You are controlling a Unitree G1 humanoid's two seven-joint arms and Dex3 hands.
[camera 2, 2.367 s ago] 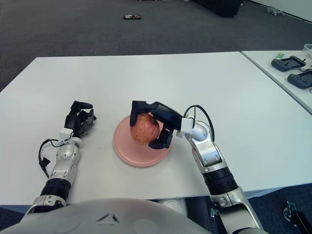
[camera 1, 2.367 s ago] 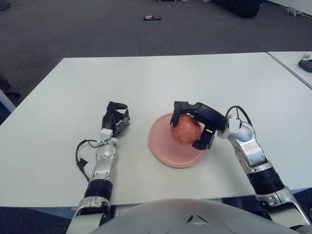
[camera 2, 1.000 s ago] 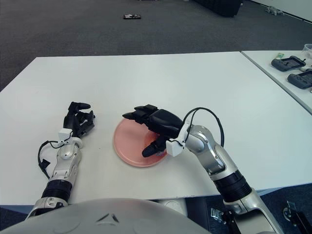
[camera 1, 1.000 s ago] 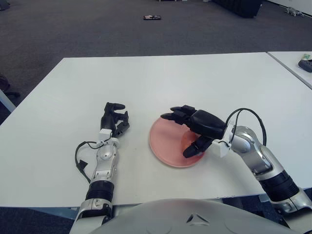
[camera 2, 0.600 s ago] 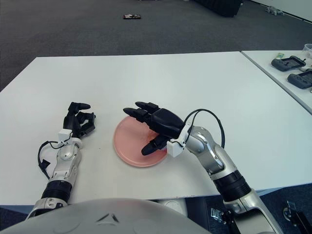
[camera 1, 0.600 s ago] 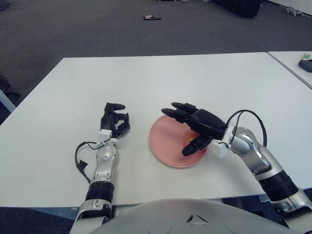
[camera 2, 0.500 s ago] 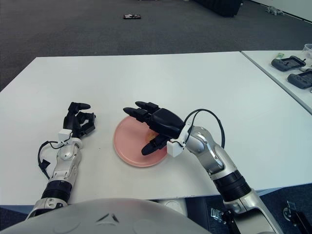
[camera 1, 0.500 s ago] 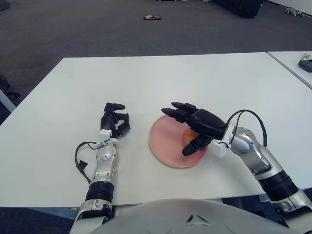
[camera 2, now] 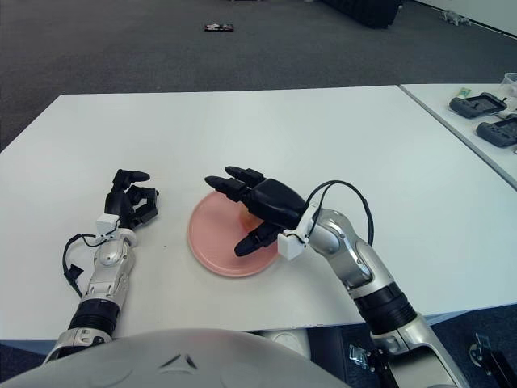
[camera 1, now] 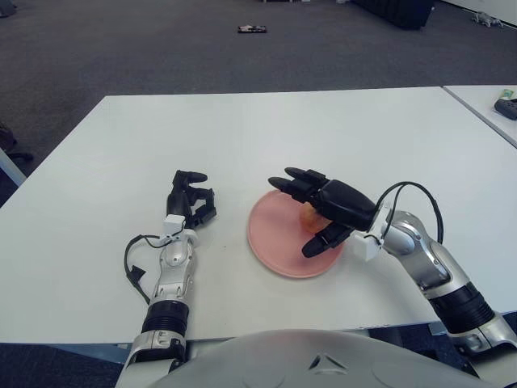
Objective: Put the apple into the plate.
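The pink plate (camera 1: 271,242) lies on the white table (camera 1: 266,129), just right of centre. My right hand (camera 1: 303,212) hovers palm down over the plate with its fingers spread and holds nothing. The apple (camera 1: 308,217) lies on the plate under the palm; only a small reddish-yellow patch of it shows, also in the right eye view (camera 2: 250,217). My left hand (camera 1: 191,198) rests on the table left of the plate, relaxed and empty.
A second table at the right carries dark devices (camera 2: 483,105). A small dark object (camera 1: 252,30) lies on the carpet far behind. The table's front edge runs just below both forearms.
My right hand held the apple over the plate 2.4 s ago and has let it go. It now hangs open above it. The left hand has barely moved.
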